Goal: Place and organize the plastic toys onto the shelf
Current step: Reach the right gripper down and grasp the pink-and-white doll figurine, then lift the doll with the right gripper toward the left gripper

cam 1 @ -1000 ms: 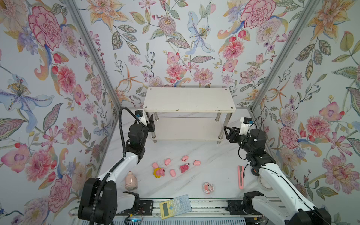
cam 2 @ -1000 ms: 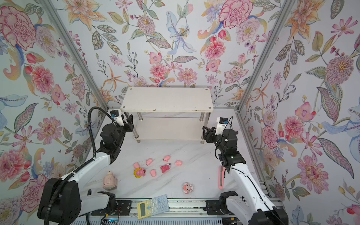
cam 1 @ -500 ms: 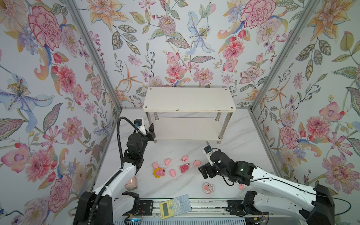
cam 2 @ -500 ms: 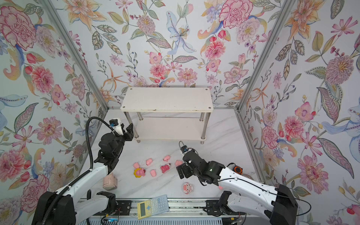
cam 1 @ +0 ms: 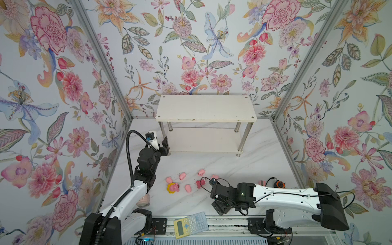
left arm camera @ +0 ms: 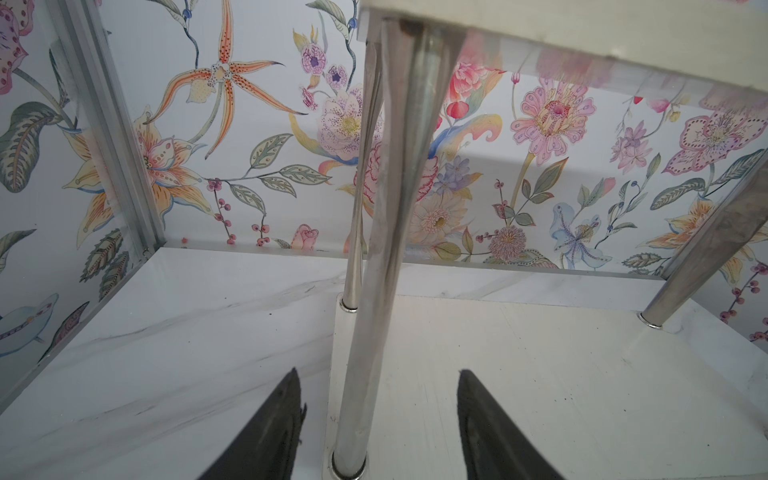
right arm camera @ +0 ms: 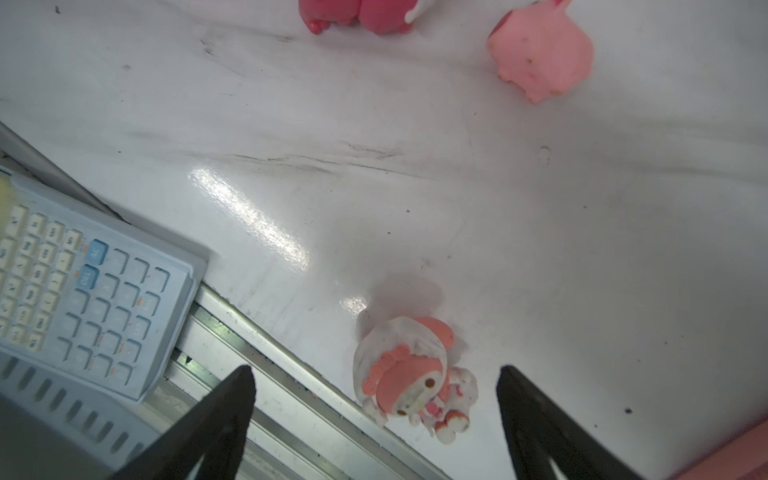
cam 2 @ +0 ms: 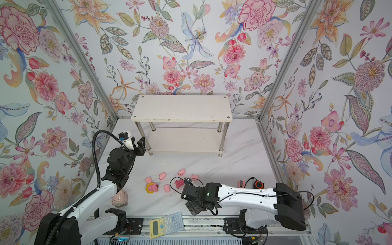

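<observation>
The right gripper (right arm camera: 374, 370) stands wide open and empty, its jaws flanking the round pink-and-white plastic figure (right arm camera: 415, 374), which rests untouched on the white marbled table (right arm camera: 457, 187). It looks light, stiff and glossy, likely to squirt from a pinch; closing across its broad head seems safest. Beyond the tips lie a pale pink plastic pig (right arm camera: 540, 58) and a dark pink-red bear (right arm camera: 361, 16); off one jaw, a yellow-and-grey calculator (right arm camera: 83, 299). That arm reaches low across the front, wrist dipped. The left gripper (left arm camera: 379, 372) is parted around a round chrome leg (left arm camera: 386, 249) of the white two-tier shelf (cam 1: 205, 108), gripping nothing; no toy shows on it.
</observation>
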